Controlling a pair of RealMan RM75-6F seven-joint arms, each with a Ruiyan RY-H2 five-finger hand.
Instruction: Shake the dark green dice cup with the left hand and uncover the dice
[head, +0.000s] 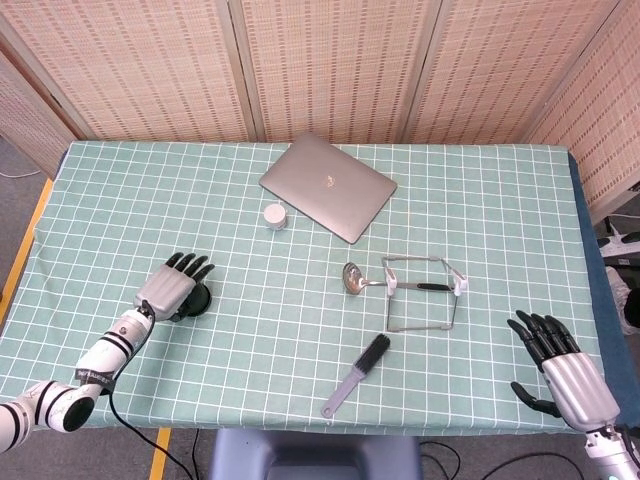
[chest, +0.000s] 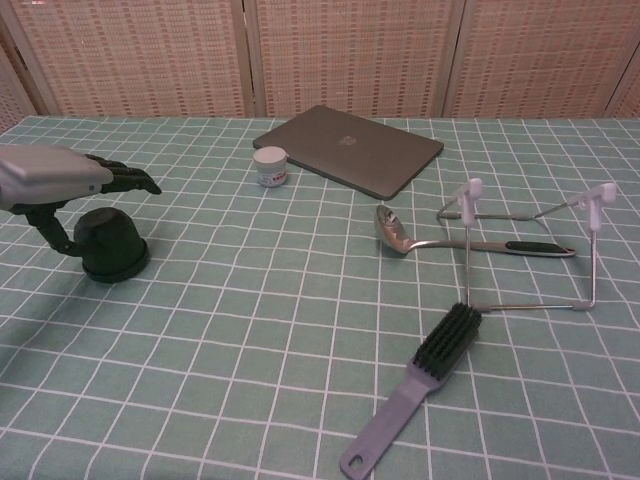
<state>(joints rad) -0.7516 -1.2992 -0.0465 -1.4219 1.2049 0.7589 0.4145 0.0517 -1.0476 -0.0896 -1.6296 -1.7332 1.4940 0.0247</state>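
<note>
The dark green dice cup (chest: 111, 244) stands mouth-down on the checked cloth at the left; in the head view only its edge (head: 199, 301) shows past the hand. My left hand (chest: 62, 182) (head: 171, 288) hovers just above and to the left of the cup with its fingers spread and nothing held. No dice are visible. My right hand (head: 562, 368) hangs open at the table's near right corner, seen only in the head view.
A closed grey laptop (head: 328, 186) lies at the back centre with a small white jar (head: 274, 216) beside it. A metal ladle (chest: 430, 240) rests by a wire rack (chest: 540, 245). A grey brush (chest: 420, 385) lies near the front edge.
</note>
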